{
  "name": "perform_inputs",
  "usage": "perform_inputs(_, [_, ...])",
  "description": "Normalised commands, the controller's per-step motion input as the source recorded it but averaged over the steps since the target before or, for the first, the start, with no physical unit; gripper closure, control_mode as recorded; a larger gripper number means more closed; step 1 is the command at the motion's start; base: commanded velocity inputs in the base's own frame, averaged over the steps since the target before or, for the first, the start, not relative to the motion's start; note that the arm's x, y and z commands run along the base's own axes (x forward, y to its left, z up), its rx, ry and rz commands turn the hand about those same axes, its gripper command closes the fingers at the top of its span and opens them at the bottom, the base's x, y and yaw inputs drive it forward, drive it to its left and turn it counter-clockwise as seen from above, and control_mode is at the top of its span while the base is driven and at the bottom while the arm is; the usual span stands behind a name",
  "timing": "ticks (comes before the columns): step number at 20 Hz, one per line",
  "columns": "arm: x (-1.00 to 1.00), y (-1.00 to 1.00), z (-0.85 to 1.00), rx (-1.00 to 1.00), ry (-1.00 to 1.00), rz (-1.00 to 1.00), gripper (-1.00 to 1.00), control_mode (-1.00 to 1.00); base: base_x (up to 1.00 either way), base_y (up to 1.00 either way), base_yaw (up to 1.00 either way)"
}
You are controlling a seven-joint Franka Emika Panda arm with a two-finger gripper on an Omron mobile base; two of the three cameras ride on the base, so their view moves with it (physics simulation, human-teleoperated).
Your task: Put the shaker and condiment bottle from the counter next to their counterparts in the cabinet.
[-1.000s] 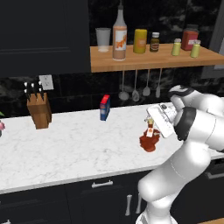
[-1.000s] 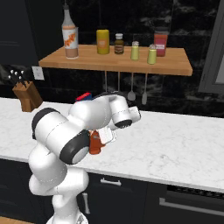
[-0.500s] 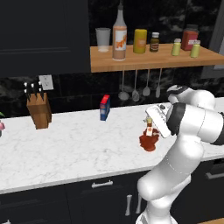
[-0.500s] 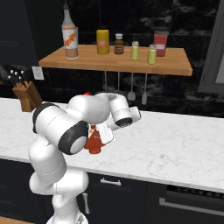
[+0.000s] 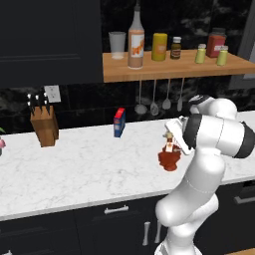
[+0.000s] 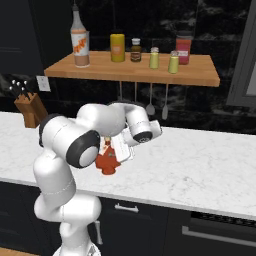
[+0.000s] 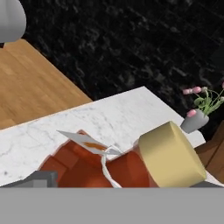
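Observation:
The reddish-brown condiment bottle [image 5: 169,155] [image 6: 107,161] is held tilted over the white marble counter [image 5: 74,169]. My gripper [image 5: 173,141] [image 6: 116,148] holds the bottle near its neck. In the hand view the bottle's tan cap [image 7: 170,159] and ridged body [image 7: 83,164] lie right in front of the gripper [image 7: 116,183], between the fingertips [image 7: 39,178]. Two yellow-green shakers [image 5: 200,53] [image 5: 222,56] stand side by side on the wooden cabinet shelf [image 5: 169,67]. The tall pale bottle [image 5: 136,39] with the orange label stands at the shelf's left.
On the shelf are also a glass [image 5: 117,45], a yellow canister [image 5: 159,47], a small dark jar [image 5: 176,48] and a red jar [image 5: 216,45]. Utensils [image 5: 154,99] hang under it. A knife block [image 5: 44,127] and a blue box [image 5: 119,122] stand at the counter's back.
The arm has folded in and moved the hand a little, with the condiment bottle held in it. The bottle has moved slightly with the hand.

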Motion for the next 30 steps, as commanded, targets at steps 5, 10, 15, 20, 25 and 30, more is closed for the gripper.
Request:
perform_inputs(5, [0.0, 0.0, 0.0, 0.0, 0.05, -0.1, 1.0, -1.0, 0.0, 0.0, 0.0])
perform_inputs(10, [-0.12, 0.0, 0.03, 0.01, 0.05, -0.1, 1.0, -1.0, 0.0, 0.0, 0.0])
perform_inputs(15, [-0.53, 0.0, 0.23, 0.0, 0.0, -0.05, 1.0, -1.0, 0.0, 0.0, 0.0])
perform_inputs(20, [-0.6, 0.14, 0.3, -0.01, -0.07, -0.03, 1.0, -1.0, 0.0, 0.0, 0.0])
perform_inputs(25, [-0.52, 0.37, 0.23, -0.09, -0.08, -0.03, 1.0, -1.0, 0.0, 0.0, 0.0])
perform_inputs(30, [-0.39, 0.48, 0.61, -0.17, -0.16, -0.04, 1.0, -1.0, 0.0, 0.0, 0.0])
